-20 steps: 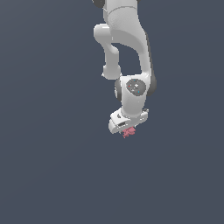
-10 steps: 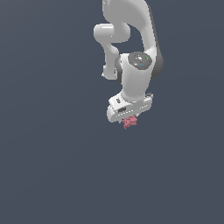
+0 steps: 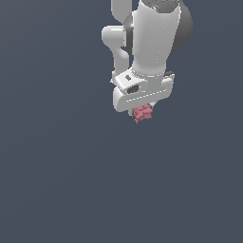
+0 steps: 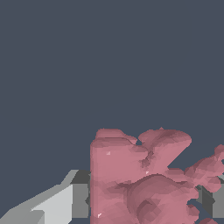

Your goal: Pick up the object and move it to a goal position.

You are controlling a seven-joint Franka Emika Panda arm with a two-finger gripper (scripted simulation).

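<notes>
Since the earlier frames, the white arm (image 3: 152, 42) has come nearer the exterior camera and looms larger, carrying its load along. Its tool (image 3: 142, 110) is clamped on the pinkish-red object (image 3: 142, 113), which hangs jagged and clustered just beneath the tool body.

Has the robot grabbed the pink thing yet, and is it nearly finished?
Done: the gripper holds the pink lump, which hangs under it. In hand: carrying it. Left: getting it to the goal, but no goal marker shows, so I cannot tell how near that is.
</notes>
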